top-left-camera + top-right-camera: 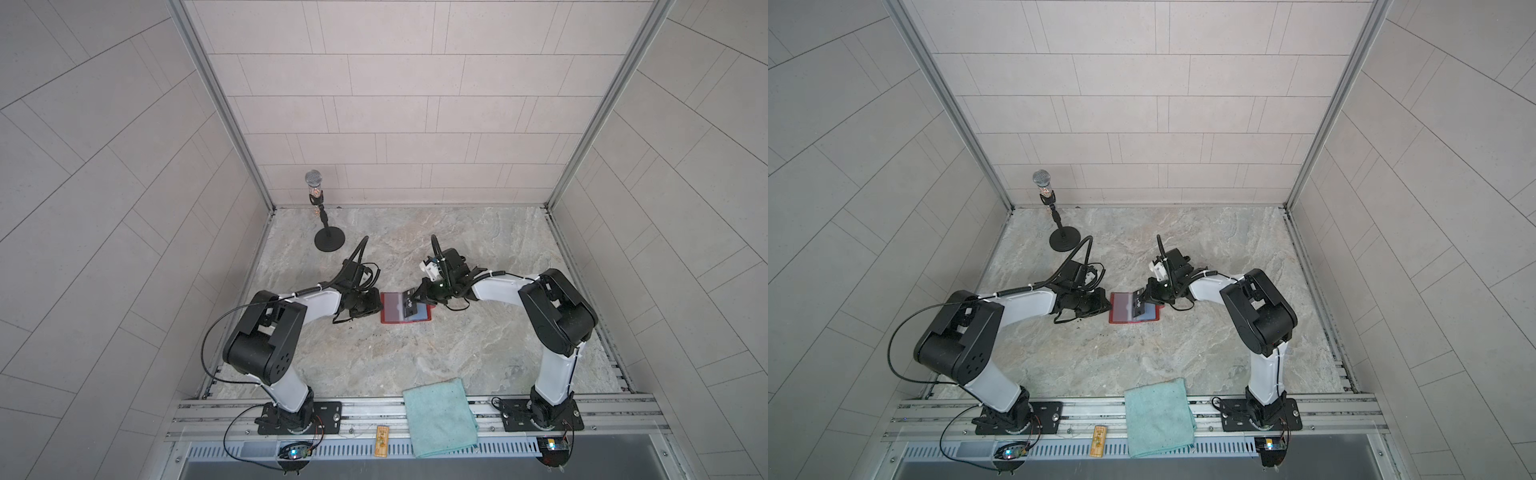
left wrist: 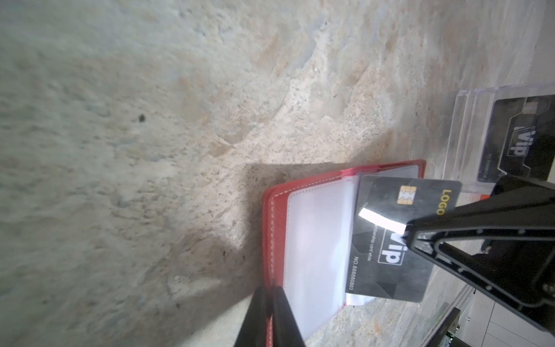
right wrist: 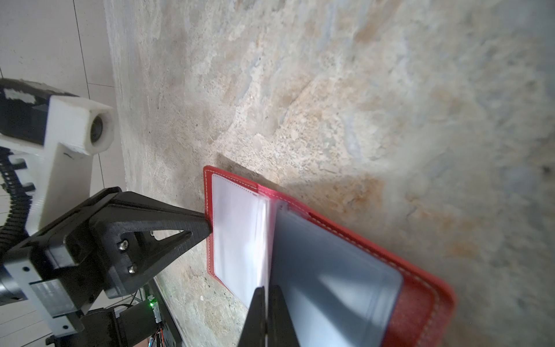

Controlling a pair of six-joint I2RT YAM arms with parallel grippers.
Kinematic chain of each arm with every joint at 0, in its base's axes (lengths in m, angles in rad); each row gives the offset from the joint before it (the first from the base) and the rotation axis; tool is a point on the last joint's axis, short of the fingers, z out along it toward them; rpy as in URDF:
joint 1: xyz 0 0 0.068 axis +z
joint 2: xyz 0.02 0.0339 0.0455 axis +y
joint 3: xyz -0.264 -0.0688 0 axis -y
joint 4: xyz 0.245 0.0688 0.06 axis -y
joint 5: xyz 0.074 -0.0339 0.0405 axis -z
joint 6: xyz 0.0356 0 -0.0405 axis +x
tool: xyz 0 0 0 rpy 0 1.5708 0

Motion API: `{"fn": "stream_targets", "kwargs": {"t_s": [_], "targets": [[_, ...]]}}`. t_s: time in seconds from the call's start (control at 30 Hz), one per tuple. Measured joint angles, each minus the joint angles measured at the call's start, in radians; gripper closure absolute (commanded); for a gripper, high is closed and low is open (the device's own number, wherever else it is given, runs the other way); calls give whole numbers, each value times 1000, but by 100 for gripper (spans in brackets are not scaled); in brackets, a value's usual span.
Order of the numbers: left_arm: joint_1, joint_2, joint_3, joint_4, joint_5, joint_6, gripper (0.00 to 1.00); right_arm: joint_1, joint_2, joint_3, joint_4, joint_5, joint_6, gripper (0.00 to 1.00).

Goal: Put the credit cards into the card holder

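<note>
Black card (image 2: 390,270) gripped in right end effector (image 3: 266,290)

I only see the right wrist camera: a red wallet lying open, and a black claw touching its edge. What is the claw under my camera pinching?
Observer: The right gripper is shut on a black card printed "vip", tilted over the card holder.
Operator: Any other cards nearby?
Observer: The left wrist view shows a second black card inside a clear plastic box past the holder.
Operator: And the other claw?
Observer: The left gripper pinches the holder's red cover edge between both fingers.
</note>
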Motion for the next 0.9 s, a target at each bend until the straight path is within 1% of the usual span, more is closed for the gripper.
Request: {"fn": "stream_targets", "kwargs": {"t_s": [0.5,0.67,0.7,0.9], "targets": [[0,0,-6,10,-3,-7,92,0,0,-23,65,-32,46,100],[0,0,-11,12,-2,-8,92,0,6,-31,79,-35,59,100],[0,0,-11,12,-2,-9,94,0,10,-31,80,-34,60,100],[0,-5,-14,13,-3,-13,95,0,12,-34,81,-27,62,100]]}}
